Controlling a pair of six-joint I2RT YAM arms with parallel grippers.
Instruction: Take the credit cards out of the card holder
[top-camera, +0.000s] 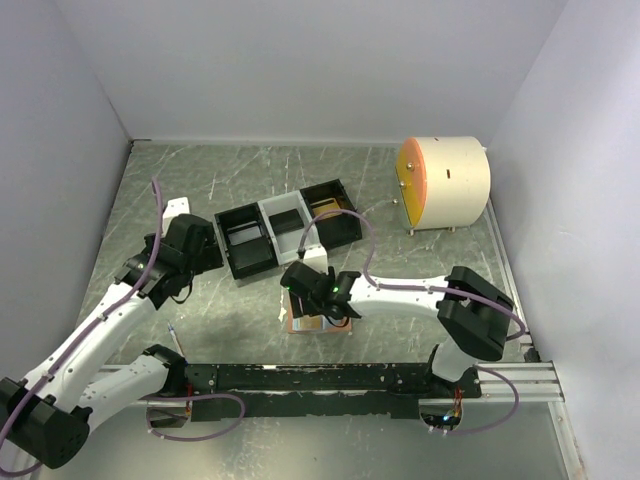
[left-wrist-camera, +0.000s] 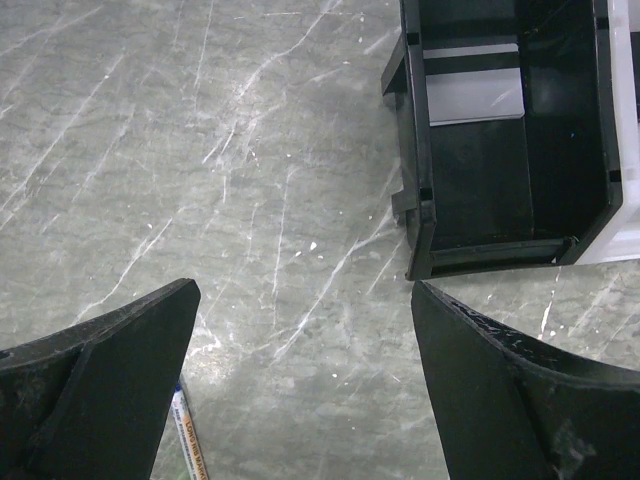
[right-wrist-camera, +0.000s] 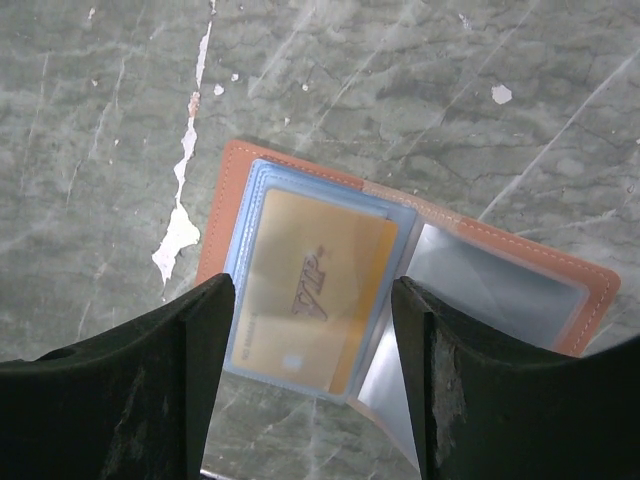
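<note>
Card holder (right-wrist-camera: 500, 285) lies open near centre, just nearer than the tray (top-camera: 285, 225), gold credit card (right-wrist-camera: 315, 290) in left pocket; right gripper (right-wrist-camera: 308, 300) spread above it, left gripper (left-wrist-camera: 305, 300) spread beside tray's left end.

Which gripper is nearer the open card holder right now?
Right. The right gripper hovers open directly above the card holder; the left gripper sits farther left, beside the black tray.

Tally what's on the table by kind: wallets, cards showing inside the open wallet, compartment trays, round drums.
card holder: 1
credit card showing in it, gold: 1
tray: 1
drum: 1
Total: 4
</note>
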